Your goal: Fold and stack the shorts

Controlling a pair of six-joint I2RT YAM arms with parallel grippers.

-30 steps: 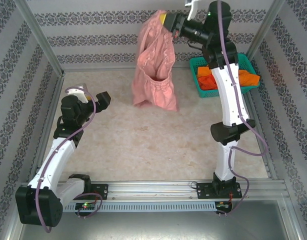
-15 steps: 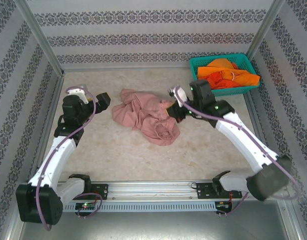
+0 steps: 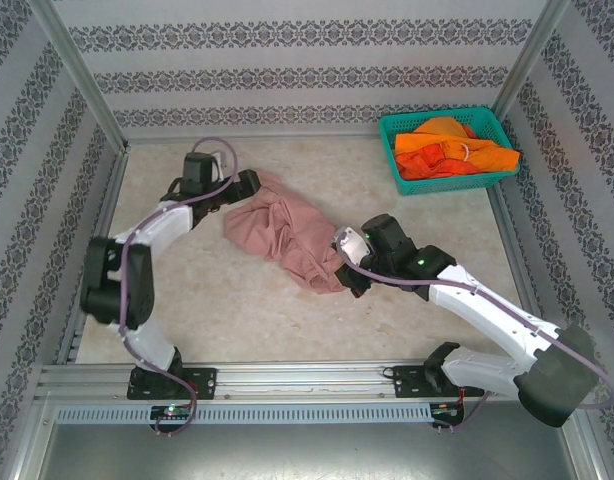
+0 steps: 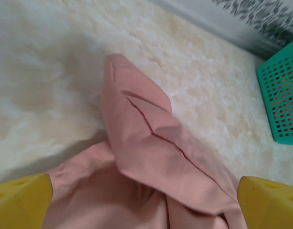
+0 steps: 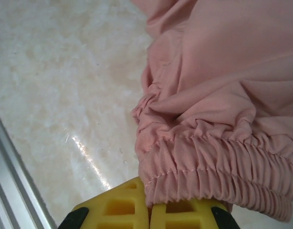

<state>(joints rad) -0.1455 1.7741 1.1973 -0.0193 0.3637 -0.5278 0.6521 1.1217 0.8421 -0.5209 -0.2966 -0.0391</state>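
Nothing is folded yet: pink shorts (image 3: pixel 287 235) lie crumpled mid-table, right gripper (image 5: pixel 149 210) pinching what looks like their waistband, left gripper (image 3: pixel 249 185) spread wide over their far edge; orange shorts (image 3: pixel 452 150) wait in the basket (image 3: pixel 437 113).

My claw (image 4: pixel 145 202) stands wide open at the pink shorts (image 4: pixel 151 143), a yellow finger (image 4: pixel 20 200) either side of them. Right of the shorts, apart from them, stands the teal basket (image 4: pixel 282 100).
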